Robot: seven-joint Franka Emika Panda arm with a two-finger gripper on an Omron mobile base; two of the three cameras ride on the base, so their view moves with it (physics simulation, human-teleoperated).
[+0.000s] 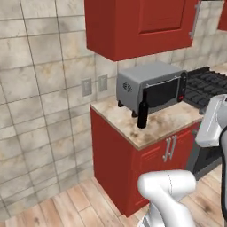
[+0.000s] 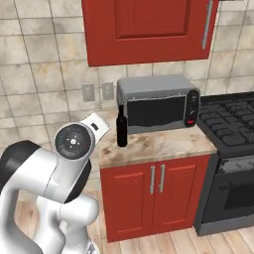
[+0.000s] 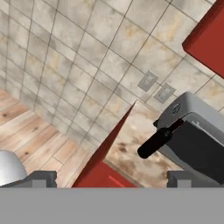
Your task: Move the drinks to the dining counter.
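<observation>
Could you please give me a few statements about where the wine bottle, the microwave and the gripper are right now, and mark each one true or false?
1. The wine bottle stands upright on the counter. True.
2. The bottle sits inside the microwave. False: it stands in front of the microwave, near its left corner.
3. The microwave door is shut. True.
4. The gripper is shut on the bottle. False: its jaws are open and the bottle is apart from them.
5. A stove stands to the right of the counter. True.
</observation>
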